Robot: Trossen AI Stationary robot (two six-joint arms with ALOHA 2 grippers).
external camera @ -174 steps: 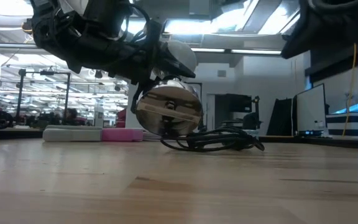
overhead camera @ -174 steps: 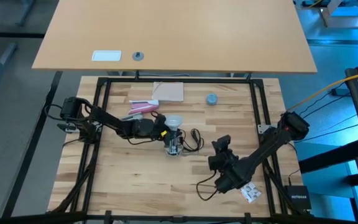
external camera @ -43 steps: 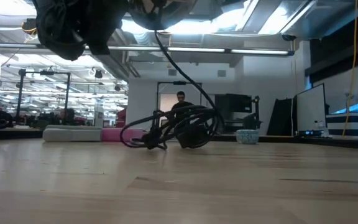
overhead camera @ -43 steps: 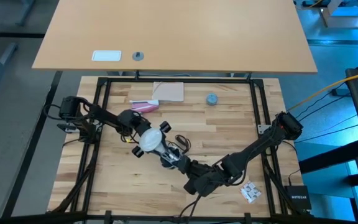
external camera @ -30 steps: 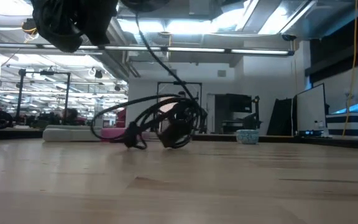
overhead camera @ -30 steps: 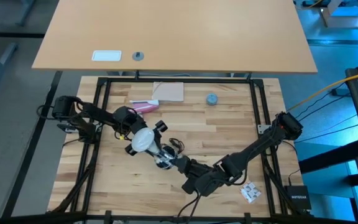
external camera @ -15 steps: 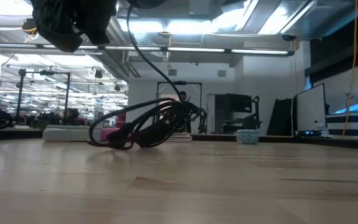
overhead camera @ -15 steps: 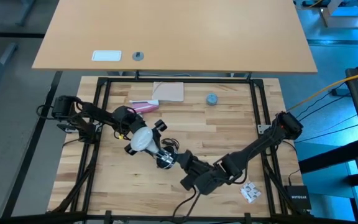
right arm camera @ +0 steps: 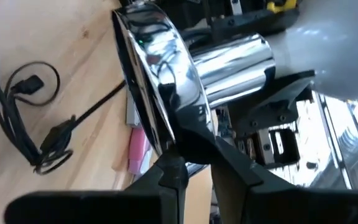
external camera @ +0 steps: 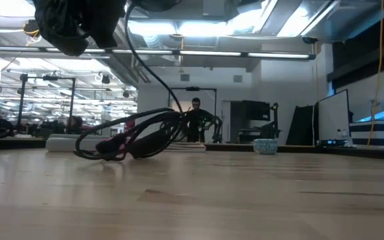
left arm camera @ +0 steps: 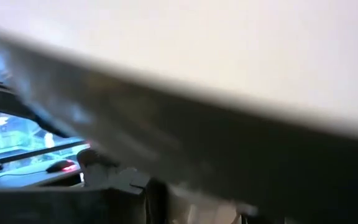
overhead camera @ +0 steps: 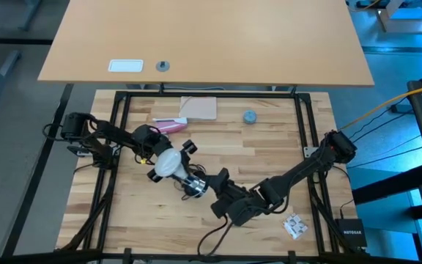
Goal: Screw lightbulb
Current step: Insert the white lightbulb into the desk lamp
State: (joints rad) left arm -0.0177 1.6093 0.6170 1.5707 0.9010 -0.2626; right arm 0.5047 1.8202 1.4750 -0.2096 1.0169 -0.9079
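Left gripper (overhead camera: 168, 163) clenched on the lightbulb (overhead camera: 166, 163), raised mid-table; right gripper (overhead camera: 201, 185) clamps the silvery socket (right arm camera: 166, 81) against its base. Bare wood toward the near edge. Low and right wrist views show the cord (external camera: 129, 137) drooping onto the table (external camera: 245, 193).

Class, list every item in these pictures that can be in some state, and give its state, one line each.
Small white frosted lightbulb: held up off the table, its base in the socket.
Round silvery socket: lifted, gripped at its rim.
Black cord: tangled loops lying on the wooden table.
Left hand: shut on the lightbulb.
Right hand: shut on the socket.
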